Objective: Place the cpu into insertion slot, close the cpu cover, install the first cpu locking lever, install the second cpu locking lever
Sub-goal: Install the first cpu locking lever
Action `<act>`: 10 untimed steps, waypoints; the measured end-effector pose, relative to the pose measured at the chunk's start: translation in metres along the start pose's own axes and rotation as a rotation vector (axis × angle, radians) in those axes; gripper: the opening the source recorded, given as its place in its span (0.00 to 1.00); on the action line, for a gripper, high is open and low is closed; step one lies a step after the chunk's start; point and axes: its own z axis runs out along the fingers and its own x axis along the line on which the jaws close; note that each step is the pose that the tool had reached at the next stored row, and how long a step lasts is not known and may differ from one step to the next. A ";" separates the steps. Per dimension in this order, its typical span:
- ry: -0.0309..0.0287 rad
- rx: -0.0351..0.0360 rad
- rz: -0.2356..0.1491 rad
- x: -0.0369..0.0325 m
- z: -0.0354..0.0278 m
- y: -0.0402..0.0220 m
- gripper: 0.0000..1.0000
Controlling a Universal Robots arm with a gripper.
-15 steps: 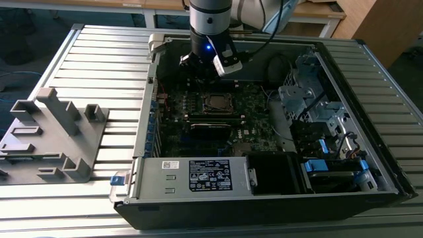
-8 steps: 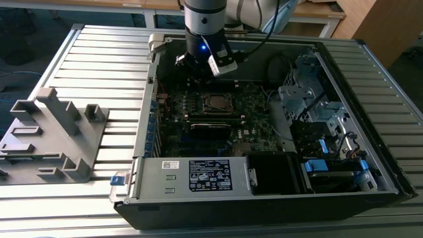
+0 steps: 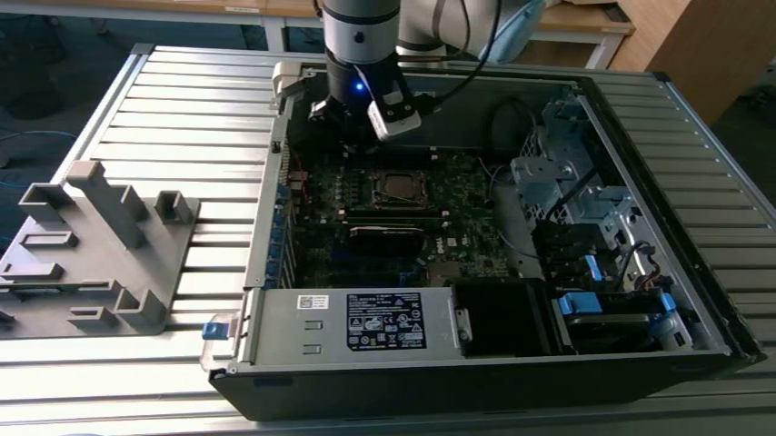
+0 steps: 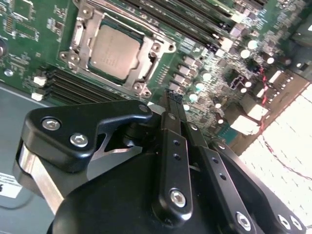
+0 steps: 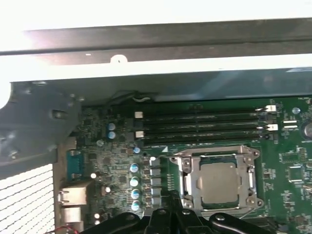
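Silvery cpu (image 5: 219,181) sat seated, cpu cover (image 5: 250,178) down over it, just ahead of claw (image 5: 171,197), pressed together & empty; whether locked, couldn't tell.

A grey fixture (image 3: 104,245) sits beside the open computer case (image 3: 461,386) on a slatted table (image 3: 182,100).

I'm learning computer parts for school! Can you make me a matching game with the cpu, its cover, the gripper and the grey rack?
1 cpu
2 cpu cover
3 gripper
4 grey rack

A outside the case, on the table
B fingers shut, over the board
C flat metal frame around the cpu
D in the insertion slot

Pairs: 1-D, 2-C, 3-B, 4-A
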 end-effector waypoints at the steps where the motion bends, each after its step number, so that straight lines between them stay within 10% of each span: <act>1: 0.0000 0.0000 0.000 0.0016 0.0000 -0.0001 0.11; 4: 0.0002 -0.0025 0.000 0.0046 -0.0001 -0.0003 0.11; 6: 0.0015 -0.0222 0.001 0.0050 -0.0001 -0.0003 0.11; 10: 0.0016 -0.0246 0.001 0.0050 -0.0001 -0.0003 0.11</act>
